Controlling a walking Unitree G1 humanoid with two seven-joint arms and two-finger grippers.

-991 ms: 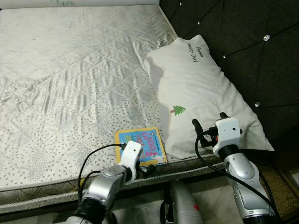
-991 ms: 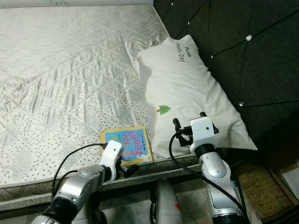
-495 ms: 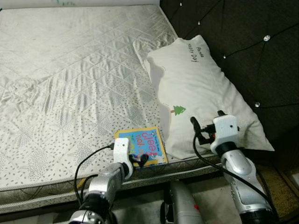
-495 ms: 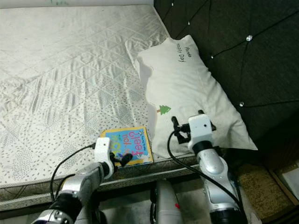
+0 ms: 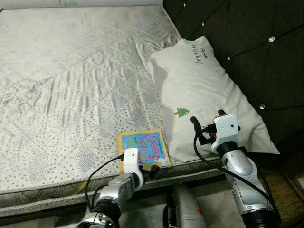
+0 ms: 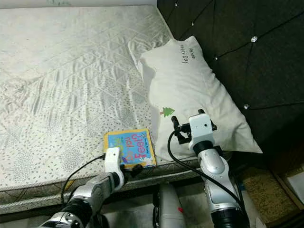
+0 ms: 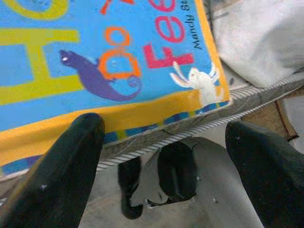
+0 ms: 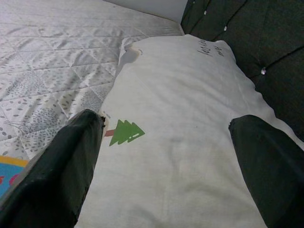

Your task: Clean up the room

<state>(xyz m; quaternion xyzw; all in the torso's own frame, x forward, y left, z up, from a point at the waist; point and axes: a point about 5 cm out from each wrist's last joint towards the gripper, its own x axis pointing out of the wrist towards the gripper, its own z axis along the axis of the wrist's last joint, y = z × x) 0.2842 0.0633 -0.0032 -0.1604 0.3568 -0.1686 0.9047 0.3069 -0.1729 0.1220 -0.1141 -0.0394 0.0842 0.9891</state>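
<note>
Left wrist view: left tool [image 7: 156, 161], fingers spread wide and empty, faces the blue-and-yellow picture book [image 5: 143, 148] at the quilted mattress [image 5: 71, 85] edge; a nudge could tip it floorward. Right tool [image 8: 166, 156] gapes empty over the white pillow [image 5: 204, 90].
</note>
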